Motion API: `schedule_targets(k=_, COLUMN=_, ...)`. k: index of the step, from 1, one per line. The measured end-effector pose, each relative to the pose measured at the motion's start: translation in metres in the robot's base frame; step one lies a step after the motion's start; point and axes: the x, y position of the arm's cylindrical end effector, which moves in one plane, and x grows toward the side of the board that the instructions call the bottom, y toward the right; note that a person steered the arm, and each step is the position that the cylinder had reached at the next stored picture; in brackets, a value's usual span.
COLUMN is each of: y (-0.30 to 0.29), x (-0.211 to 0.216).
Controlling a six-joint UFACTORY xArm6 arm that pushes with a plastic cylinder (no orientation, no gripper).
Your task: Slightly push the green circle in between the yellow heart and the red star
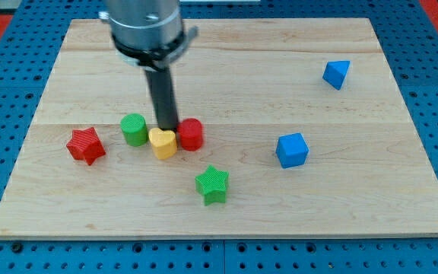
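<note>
The green circle [134, 129] sits on the wooden board [226, 68], left of centre. The yellow heart [163, 143] lies just to its right and slightly lower, nearly touching it. The red star [86, 145] lies to the green circle's left, with a gap between them. My tip [166, 128] stands just above the yellow heart, between the green circle and a red circle [192, 134], close to the heart's top edge.
A green star [212, 184] lies below the yellow heart. A blue cube [292, 150] sits right of centre. A blue triangular block [337, 74] is near the top right. The arm's grey body [146, 27] hangs over the board's top left.
</note>
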Motion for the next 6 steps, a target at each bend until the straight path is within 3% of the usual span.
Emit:
schedule_targets(k=1, y=0.0, x=0.02)
schedule_targets(k=3, y=-0.049, x=-0.038)
schedule_targets(k=4, y=-0.09, x=-0.015)
schedule_targets(k=5, y=-0.094, x=0.001)
schedule_targets(k=6, y=-0.058, x=0.011)
